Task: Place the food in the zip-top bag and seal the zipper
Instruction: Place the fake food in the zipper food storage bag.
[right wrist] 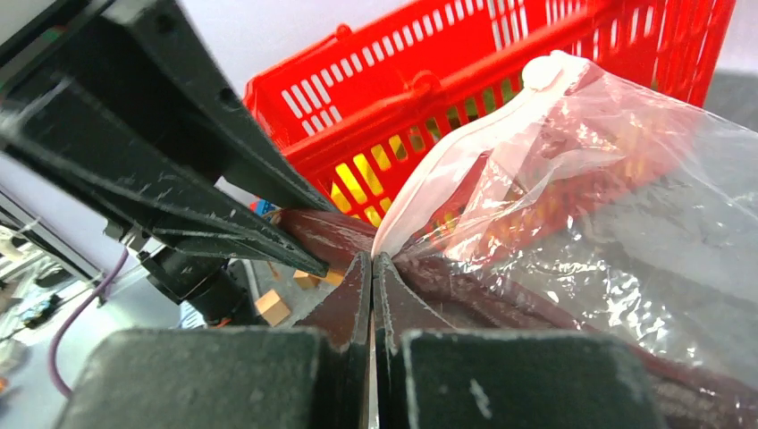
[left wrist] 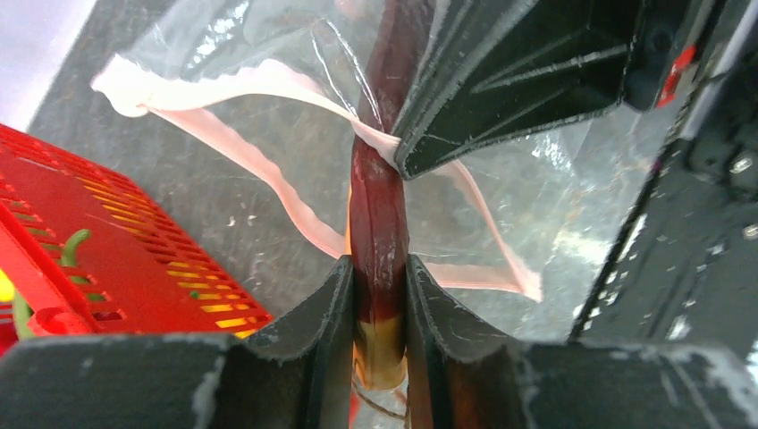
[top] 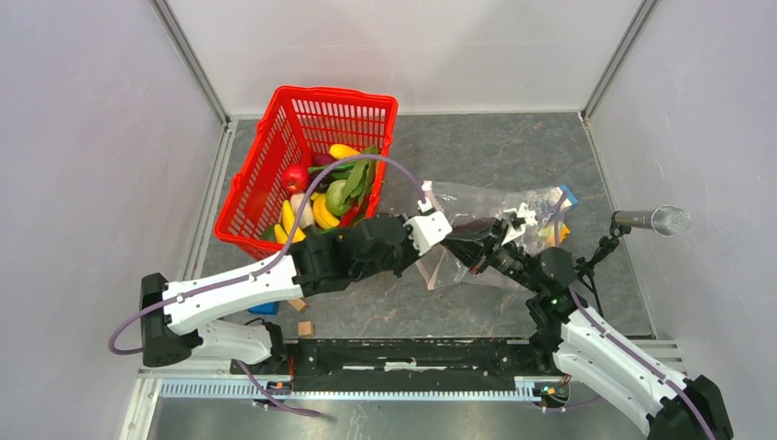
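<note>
The clear zip-top bag (top: 499, 206) lies right of centre with its mouth facing left. My left gripper (top: 438, 231) is shut on a long dark-red food piece with a yellowish end (left wrist: 380, 214), which pokes through the bag's mouth. The pink zipper strip (left wrist: 259, 165) loops open on both sides of the piece. My right gripper (top: 478, 246) is shut on the bag's mouth edge, and the pink strip (right wrist: 429, 179) rises from between its closed jaws (right wrist: 372, 264). More toy food, bananas and greens (top: 330, 197), lies in the red basket (top: 275, 156).
The red mesh basket (right wrist: 501, 71) stands just left of the bag, close to my left arm. Small wooden blocks (top: 305, 327) and a blue block (top: 263, 308) lie near the front edge. A microphone (top: 655, 220) stands at the right wall. Something orange (top: 555, 235) shows at the bag's far end.
</note>
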You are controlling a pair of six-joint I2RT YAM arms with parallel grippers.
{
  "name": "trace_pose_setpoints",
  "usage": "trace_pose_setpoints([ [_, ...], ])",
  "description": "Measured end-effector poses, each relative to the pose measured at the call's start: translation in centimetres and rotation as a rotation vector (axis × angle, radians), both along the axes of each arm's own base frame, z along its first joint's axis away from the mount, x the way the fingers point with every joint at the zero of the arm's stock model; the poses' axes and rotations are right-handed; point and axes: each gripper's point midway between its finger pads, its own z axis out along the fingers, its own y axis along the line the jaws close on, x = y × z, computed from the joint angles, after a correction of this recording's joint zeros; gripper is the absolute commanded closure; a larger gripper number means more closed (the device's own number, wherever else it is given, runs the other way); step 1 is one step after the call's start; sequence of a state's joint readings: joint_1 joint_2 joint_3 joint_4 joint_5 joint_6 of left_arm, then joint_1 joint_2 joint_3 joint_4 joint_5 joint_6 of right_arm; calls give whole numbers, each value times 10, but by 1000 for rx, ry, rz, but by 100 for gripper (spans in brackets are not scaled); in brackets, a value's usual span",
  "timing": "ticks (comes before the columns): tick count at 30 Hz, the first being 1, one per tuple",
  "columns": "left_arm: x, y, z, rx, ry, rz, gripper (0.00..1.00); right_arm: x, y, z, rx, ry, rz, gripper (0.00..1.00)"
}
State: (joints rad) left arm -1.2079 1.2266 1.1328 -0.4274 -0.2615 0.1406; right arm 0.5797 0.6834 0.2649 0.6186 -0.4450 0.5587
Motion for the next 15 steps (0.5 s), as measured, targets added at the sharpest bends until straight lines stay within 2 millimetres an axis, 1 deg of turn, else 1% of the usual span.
trace_pose_setpoints([
  [3, -2, -8, 10, -48, 68, 14, 98, -4, -4, 14, 24, -99, -8, 100],
  [5, -1, -11, 12, -75, 109, 31, 98, -7, -7, 22, 41, -151, -14, 100],
  [8, 0, -9, 7, -106, 184, 74, 98, -13, -12, 31, 74, -222, -19, 100],
  [11, 6, -6, 0, -154, 263, 130, 98, -18, -14, 37, 98, -272, -20, 100],
  [15, 8, -5, -9, -207, 360, 160, 98, -24, -16, 45, 126, -326, -8, 100],
])
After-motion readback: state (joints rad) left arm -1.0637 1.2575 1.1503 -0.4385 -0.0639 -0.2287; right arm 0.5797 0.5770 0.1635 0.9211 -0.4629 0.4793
